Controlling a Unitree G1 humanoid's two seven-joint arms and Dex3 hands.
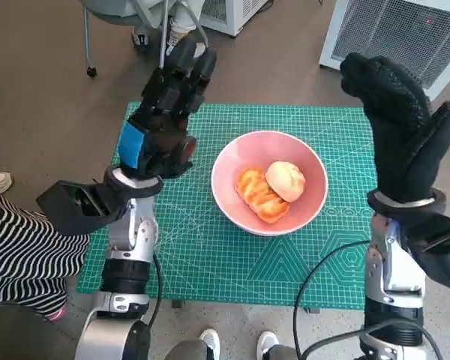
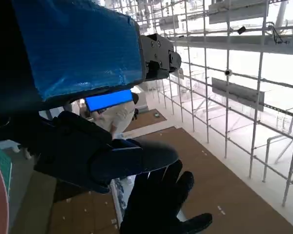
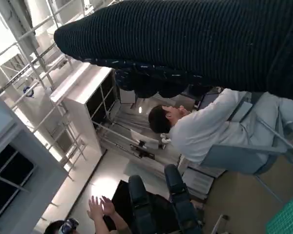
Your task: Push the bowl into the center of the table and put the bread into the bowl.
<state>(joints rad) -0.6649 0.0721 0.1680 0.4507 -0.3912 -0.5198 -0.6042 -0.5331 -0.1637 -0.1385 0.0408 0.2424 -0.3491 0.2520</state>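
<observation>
both steps look done: bowl (image 1: 270, 182) sits mid-mat (image 1: 210, 262) holding the bread (image 1: 272, 189), left hand (image 1: 163, 120) and right hand (image 1: 401, 131) raised, fingers spread, grasping nothing; next likely just retreat.

The round pink ceramic bowl (image 1: 270, 182) sits near the centre of the green gridded cutting mat (image 1: 210, 255), which covers the table. Two pieces of golden-orange bread (image 1: 272, 189) lie touching inside the bowl. The black left hand (image 1: 165, 120) is raised left of the bowl, and the black knitted-glove right hand (image 1: 401, 131) is raised to its right.
</observation>
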